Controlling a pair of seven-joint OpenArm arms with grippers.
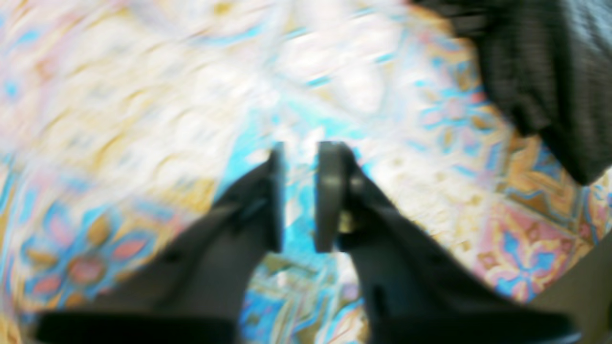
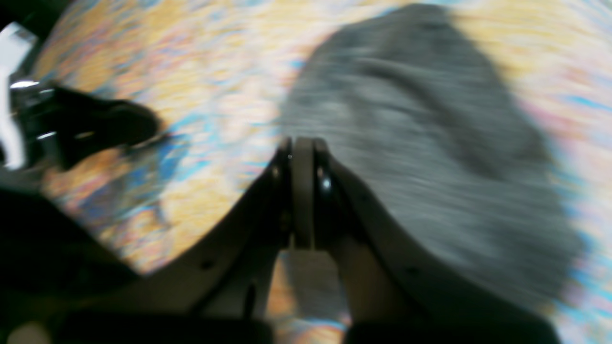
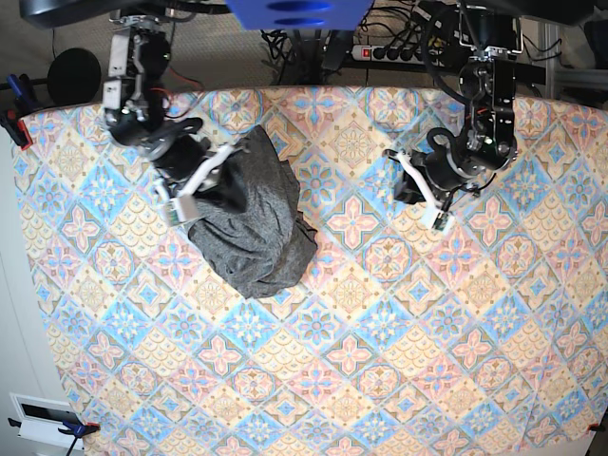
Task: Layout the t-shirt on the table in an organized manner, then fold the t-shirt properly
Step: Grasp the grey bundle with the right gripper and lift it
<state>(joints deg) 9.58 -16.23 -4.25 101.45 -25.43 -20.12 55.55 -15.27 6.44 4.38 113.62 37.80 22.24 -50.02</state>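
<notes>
The dark grey t-shirt (image 3: 256, 228) lies bunched in a crumpled heap on the patterned table (image 3: 380, 361), left of centre. My right gripper (image 3: 234, 198) is over the heap's upper left part. In the right wrist view its fingers (image 2: 302, 191) are pressed together, shut, with the blurred t-shirt (image 2: 420, 143) just beyond them. Whether fabric is pinched I cannot tell. My left gripper (image 3: 399, 185) hovers over bare table to the right of the shirt. In its own view the left gripper (image 1: 299, 196) shows a narrow gap holding nothing, with a t-shirt (image 1: 540, 71) edge at the top right.
Cables and a power strip (image 3: 394, 52) lie behind the table's far edge. Clamps (image 3: 14, 123) hold the cloth at the left corners. The left arm (image 2: 86, 124) shows at the left of the right wrist view. Both wrist views are motion-blurred.
</notes>
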